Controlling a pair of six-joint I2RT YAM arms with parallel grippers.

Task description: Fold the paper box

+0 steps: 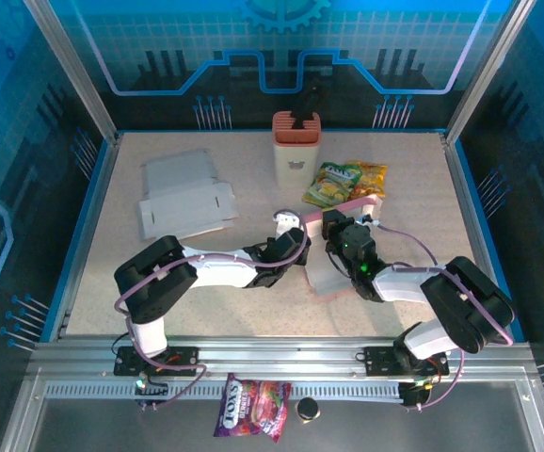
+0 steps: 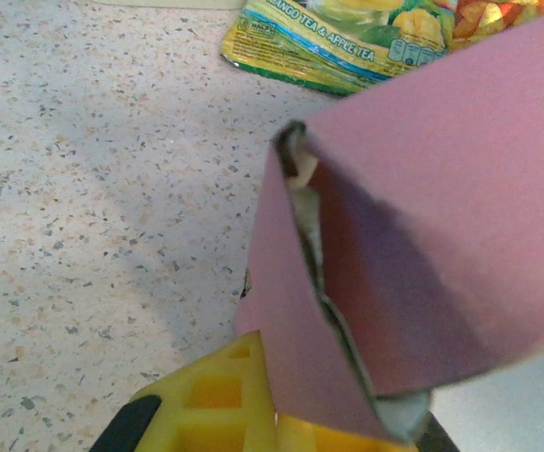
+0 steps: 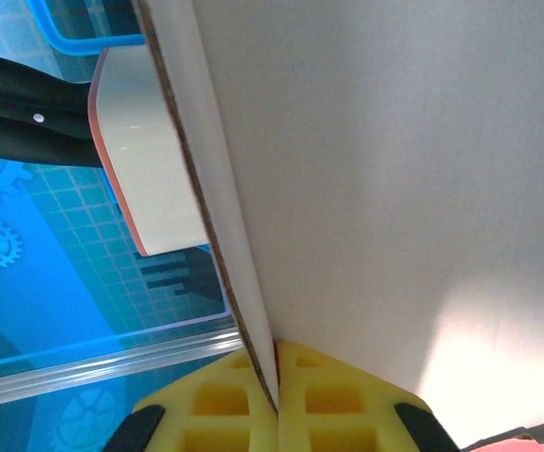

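The pink paper box, a half-flattened sleeve with pale inner faces, sits at the centre of the top view, clenched by both claws: the left gripper pinches its creased left edge and the right gripper bites one wall edge-on. Its long axis runs roughly up and down the frame, with the upper end leaning right, near the green-and-yellow tea packet. Bare speckled tabletop lies open at lower left, and the table edges are well apart from the box.
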